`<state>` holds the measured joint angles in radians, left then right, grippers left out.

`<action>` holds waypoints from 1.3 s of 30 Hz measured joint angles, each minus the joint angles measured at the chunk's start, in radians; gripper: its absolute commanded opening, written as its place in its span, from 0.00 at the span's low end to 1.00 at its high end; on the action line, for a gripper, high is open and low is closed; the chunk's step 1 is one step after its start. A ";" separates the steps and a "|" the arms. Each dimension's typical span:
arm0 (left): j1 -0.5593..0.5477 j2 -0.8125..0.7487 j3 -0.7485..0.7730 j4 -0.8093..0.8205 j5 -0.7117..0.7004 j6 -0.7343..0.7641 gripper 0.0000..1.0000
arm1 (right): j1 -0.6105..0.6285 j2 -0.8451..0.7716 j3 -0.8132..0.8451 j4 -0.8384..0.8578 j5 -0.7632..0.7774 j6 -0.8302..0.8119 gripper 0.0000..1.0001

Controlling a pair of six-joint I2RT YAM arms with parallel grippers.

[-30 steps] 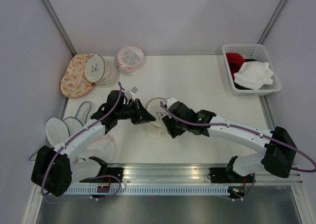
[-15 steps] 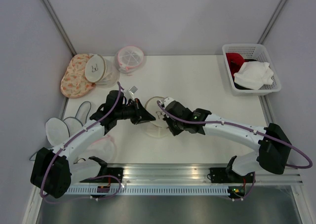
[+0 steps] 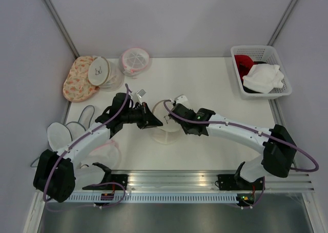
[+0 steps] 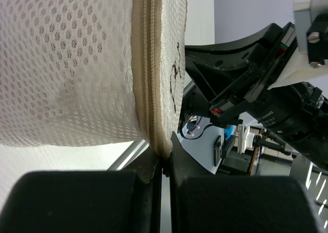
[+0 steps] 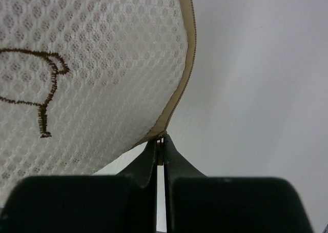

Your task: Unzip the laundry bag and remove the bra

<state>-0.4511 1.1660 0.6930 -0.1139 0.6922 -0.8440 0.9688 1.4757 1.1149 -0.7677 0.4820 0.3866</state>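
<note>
The laundry bag is out in the middle of the table, pinched from both sides. The left gripper is clamped tight on the lower edge of the tan zipper rim, and the zipper looks closed along the stretch I can see. The right gripper is squeezed fully together too. It nips the rim at its very edge, beside the face with the stitched bra drawing. The mesh hides whatever is inside, so I can't make out the bra.

In the far right corner a white basket holds a red garment with a bulky white garment piled against it. At the far left, by the wall, an orange floral bag, another round mesh case resting on it, and a pink-trimmed domed bag crowd together. Open white tabletop stretches between the held bag and the basket, and on behind the grippers to the back wall.
</note>
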 measured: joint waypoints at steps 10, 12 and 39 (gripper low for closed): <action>0.000 0.280 0.272 -0.037 0.054 0.122 0.80 | -0.050 -0.106 -0.056 0.011 -0.077 -0.018 0.01; 0.002 0.330 0.338 -0.041 0.028 0.129 0.97 | -0.053 -0.172 -0.080 0.020 -0.140 -0.018 0.00; -0.223 0.050 -0.045 0.167 -0.232 -0.255 0.02 | -0.050 -0.233 -0.194 0.327 -0.685 0.028 0.00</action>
<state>-0.6739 1.2156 0.6479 0.0536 0.4603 -1.0988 0.9188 1.2423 0.9207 -0.4408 -0.2028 0.4149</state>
